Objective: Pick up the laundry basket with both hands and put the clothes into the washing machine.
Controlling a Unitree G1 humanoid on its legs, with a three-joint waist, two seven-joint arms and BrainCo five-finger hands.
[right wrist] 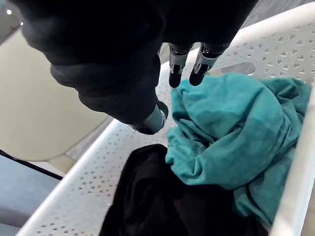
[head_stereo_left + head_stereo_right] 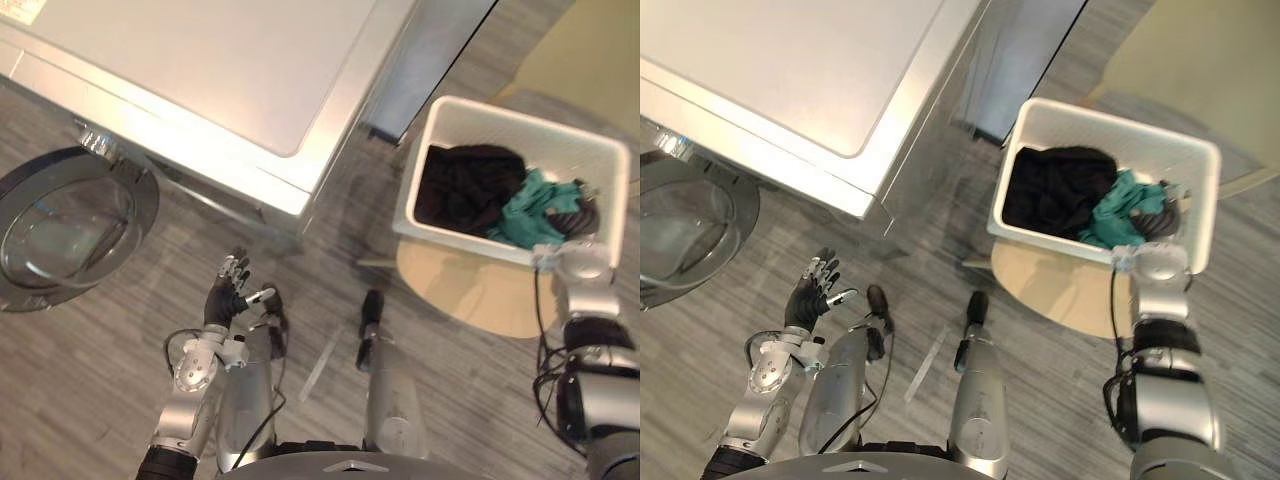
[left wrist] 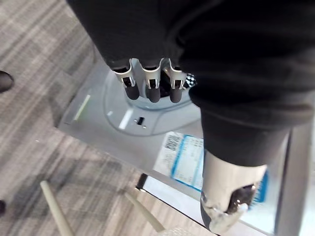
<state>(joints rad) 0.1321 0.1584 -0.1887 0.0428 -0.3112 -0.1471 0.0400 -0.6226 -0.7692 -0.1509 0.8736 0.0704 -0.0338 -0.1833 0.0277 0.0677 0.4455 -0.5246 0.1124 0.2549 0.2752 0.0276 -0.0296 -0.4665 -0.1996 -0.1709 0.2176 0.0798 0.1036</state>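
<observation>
A white laundry basket [image 2: 512, 116] stands on a round beige stool [image 2: 470, 292] to the right of the washing machine [image 2: 200, 70]. Inside lie a black garment [image 2: 465, 185] and a teal garment [image 2: 530, 212]. My right hand [image 2: 1156, 221] reaches over the basket's near rim and hovers just above the teal garment [image 1: 231, 132]; its fingers [image 1: 178, 69] are straight and hold nothing. My left hand [image 2: 229, 290] is raised over the floor in front of the machine, fingers [image 3: 147, 84] spread and open. The machine's round door [image 2: 65, 225] stands swung open at the left.
A tall grey panel [image 2: 430, 60] stands between the machine and the basket. A beige surface [image 2: 590, 50] lies beyond the basket at the far right. Grey wood-pattern floor [image 2: 90, 380] spreads in front of the machine.
</observation>
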